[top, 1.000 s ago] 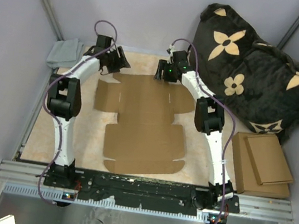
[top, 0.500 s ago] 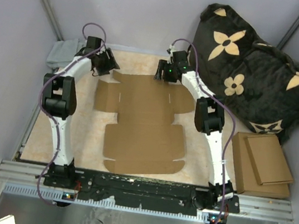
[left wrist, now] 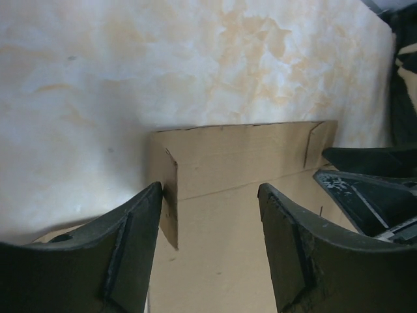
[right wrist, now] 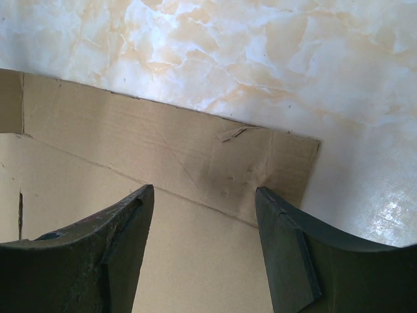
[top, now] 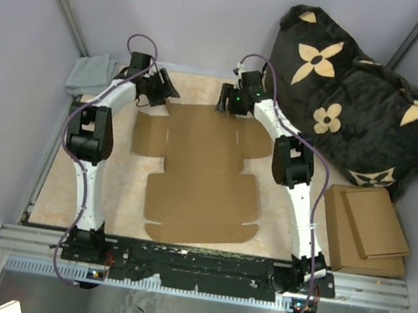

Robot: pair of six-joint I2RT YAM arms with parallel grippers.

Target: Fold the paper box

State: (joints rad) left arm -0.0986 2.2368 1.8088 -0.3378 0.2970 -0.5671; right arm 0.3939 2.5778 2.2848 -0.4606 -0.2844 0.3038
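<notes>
Top external view, checker asks: where's the paper box?
Me: The paper box [top: 198, 175] lies flat and unfolded in the middle of the marbled table [top: 122, 183], flaps spread out. Its near edge is close to my arm bases and its far edge is under both wrists.
Checker: Left side?
Me: My left gripper [left wrist: 210, 192] is at the box's far left corner. The jaws are spread wide and grasp nothing. In the left wrist view the far strip and its crease line show between the fingers [left wrist: 127, 244], with bare table beyond. A small side flap by the left finger looks dark, maybe lifted, I can't say. I can't tell if the tips touch the cardboard.
Checker: Right side?
Me: My right gripper [right wrist: 203, 192] is also spread and holds nothing. It is over the far right corner of the same strip, and there is a small crumple [right wrist: 234, 134] in the cardboard there.
Checker: Anything else?
Me: There is a grey cloth [top: 89, 74] at the far left corner of the table. A black flowered pillow [top: 359, 100] is off to the right, and a pile of flat cardboard sheets [top: 367, 227] sits below it.
</notes>
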